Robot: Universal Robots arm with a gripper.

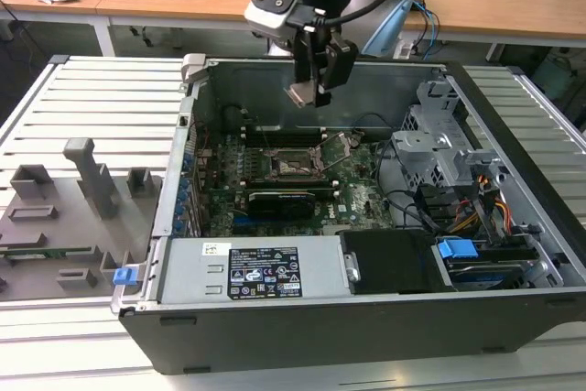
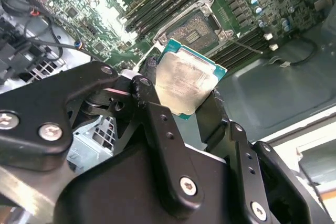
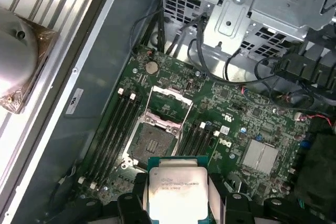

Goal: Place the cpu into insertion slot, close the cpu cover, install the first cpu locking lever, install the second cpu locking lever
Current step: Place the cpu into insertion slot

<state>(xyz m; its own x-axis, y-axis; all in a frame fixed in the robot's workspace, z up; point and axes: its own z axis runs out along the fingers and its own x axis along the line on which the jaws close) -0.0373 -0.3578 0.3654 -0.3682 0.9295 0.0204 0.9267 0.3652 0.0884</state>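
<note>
Gripper (image 1: 311, 89) hangs above the open case (image 1: 366, 336), well clear of the board (image 1: 362, 194). Its fingers (image 2: 152, 103) are drawn in on two opposite edges of the cpu (image 2: 186, 82), with the pale metal top turned toward both wrist views; the grip looks firm and even. The cpu (image 3: 177, 192) is therefore in the air, apart from the slot (image 3: 153, 145) and not yet over its centre in the first wrist view. The slot (image 1: 295, 168) lies bare and dark on the board. The cover (image 3: 169, 100) is swung back beside it, and a thin lever (image 1: 341, 151) stands raised, so the way down appears unobstructed. Step in hand, by my judgement: seating the cpu. The exterior view suggests the chip is carried at a tilt, so it should be brought level with the board before it goes in. Its four edges should be squared to the slot's silvery rim, and its marked corner matched to the slot; that marking cannot be made out here. Descent ought to be straight and slow, with no sideways slide over the contacts and no pressing, as a chip of this kind should drop in under its own weight. The fingers should keep clear of the raised cover and lever. Main risks: a corner catching the rim, or release while the chip is skewed.
</note>
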